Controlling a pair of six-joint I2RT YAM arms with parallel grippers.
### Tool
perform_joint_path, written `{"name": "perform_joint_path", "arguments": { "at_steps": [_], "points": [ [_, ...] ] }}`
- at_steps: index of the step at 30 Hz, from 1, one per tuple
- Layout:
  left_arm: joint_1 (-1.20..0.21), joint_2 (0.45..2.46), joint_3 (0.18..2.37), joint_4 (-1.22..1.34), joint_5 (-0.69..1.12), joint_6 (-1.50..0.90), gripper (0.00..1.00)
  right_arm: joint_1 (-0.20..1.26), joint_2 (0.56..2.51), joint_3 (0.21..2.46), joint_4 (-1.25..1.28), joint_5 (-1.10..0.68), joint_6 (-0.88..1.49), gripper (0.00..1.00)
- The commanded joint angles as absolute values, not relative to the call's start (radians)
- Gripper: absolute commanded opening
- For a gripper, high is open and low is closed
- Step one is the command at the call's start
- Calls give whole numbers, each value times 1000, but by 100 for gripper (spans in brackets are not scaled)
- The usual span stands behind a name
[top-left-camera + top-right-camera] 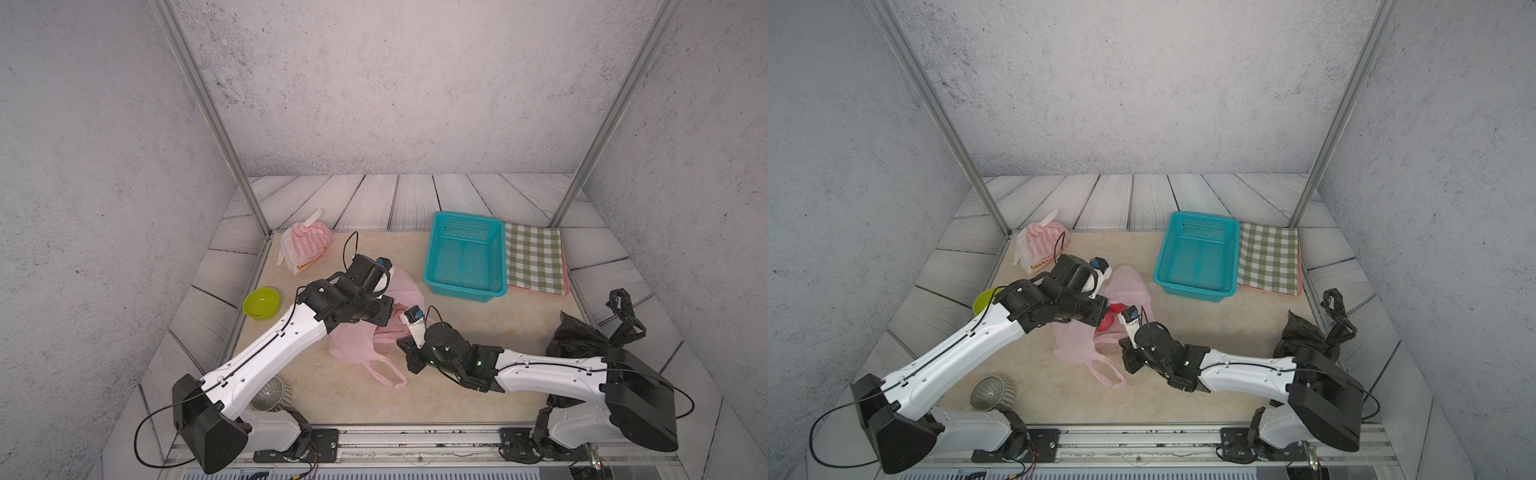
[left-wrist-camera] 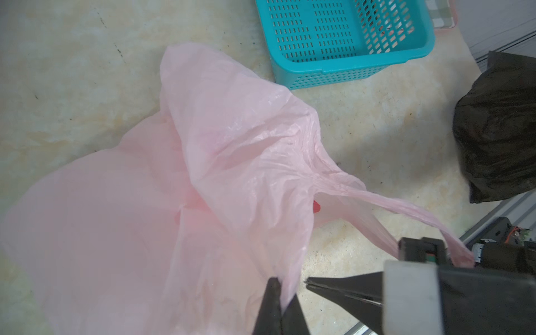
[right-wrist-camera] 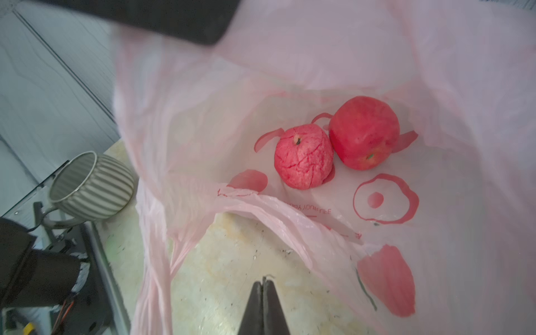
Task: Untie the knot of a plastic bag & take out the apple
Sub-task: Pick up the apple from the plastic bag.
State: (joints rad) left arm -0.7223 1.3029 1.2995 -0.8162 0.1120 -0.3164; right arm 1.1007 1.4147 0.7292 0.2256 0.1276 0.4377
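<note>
Bag open, apples inside
Your left hand [image 2: 280,290] pinches the bag [image 2: 220,139]. Your right hand [image 3: 264,282] is closed and empty, and the bag's rim lies between it and the apples [image 3: 303,156] at its 1 o'clock. Basket [image 1: 463,253] at 1 o'clock.

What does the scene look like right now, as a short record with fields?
bag: pink bag, mouth open, handles loose
contents: wrinkled apple and smooth apple, side by side inside
left gripper: shut on the bag's edge
right gripper: shut, empty, at the bag's mouth
nearby: teal basket, beyond the bag
</note>
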Motion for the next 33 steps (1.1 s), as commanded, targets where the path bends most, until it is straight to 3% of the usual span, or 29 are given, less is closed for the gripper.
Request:
{"name": "perform_joint_path", "arguments": {
  "at_steps": [1, 15, 17, 22, 26, 33],
  "points": [
    [-713, 1298, 1362, -821, 168, -266, 0, 1105, 1480, 787, 277, 209, 402, 0],
    [-712, 1262, 1423, -894, 277, -236, 0, 1105, 1825, 987, 472, 317, 264, 0],
    [-712, 1255, 1418, -906, 288, -234, 0, 1103, 1861, 1013, 501, 364, 247, 6],
    [-712, 1227, 1356, -926, 271, -229, 0, 1089, 1956, 1133, 451, 370, 218, 34],
    [-710, 1185, 1295, -941, 229, -232, 0, 1072, 1997, 1173, 433, 392, 244, 44],
    [-708, 1130, 1267, -962, 213, -238, 0, 1026, 2079, 1266, 390, 343, 265, 75]
  ]
}}
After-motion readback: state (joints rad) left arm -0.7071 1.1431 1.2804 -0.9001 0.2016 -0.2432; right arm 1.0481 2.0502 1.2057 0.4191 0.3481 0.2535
